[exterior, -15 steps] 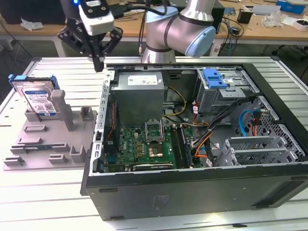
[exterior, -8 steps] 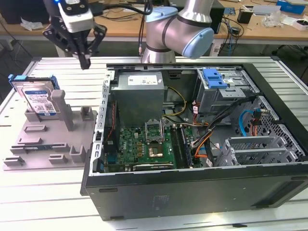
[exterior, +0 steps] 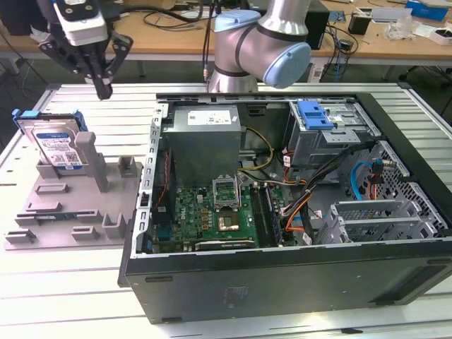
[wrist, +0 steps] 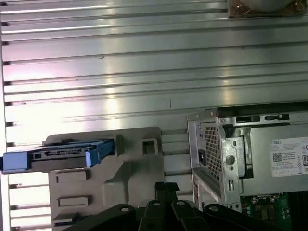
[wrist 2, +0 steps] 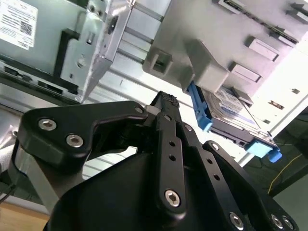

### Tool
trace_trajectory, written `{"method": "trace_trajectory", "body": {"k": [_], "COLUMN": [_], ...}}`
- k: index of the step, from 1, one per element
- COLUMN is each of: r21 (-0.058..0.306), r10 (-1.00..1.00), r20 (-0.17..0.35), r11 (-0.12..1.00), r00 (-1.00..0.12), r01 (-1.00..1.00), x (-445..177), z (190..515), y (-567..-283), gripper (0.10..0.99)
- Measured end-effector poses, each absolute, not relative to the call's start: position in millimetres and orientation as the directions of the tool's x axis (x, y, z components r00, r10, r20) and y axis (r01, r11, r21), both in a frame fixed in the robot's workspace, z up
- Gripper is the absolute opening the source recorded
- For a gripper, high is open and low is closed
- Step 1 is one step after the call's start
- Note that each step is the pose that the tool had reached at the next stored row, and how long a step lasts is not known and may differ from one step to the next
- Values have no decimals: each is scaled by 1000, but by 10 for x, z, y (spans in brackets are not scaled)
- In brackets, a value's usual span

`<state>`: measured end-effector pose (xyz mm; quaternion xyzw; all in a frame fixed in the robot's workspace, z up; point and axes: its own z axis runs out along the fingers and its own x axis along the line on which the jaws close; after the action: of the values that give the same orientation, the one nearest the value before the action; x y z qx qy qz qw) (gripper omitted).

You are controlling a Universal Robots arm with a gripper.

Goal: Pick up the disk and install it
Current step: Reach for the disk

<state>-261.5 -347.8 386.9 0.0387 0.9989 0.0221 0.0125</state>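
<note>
Exterior view's left: the disk stood on edge in slot of grey fixture, labelled face toward camera, upper edge running left to right, tilted slightly back. Silver drive, blue-and-white label, bright blue bracket framing top and sides. Gripper hung above it and slightly toward exterior view's right, well apart, fingers pressed together, holding nothing, pointing down. Further right, open computer case on slatted table — drive not yet picked up or installed, judging by its seat in fixture
</note>
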Motion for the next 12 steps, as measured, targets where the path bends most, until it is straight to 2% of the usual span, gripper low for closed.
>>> {"method": "trace_trajectory", "body": {"k": [12], "r21": [45], "r10": [80], "r20": [-23], "r11": [996], "r00": [-997], "r01": [79], "x": [-3137], "z": [3826], "y": [-3349], "gripper": [106]}}
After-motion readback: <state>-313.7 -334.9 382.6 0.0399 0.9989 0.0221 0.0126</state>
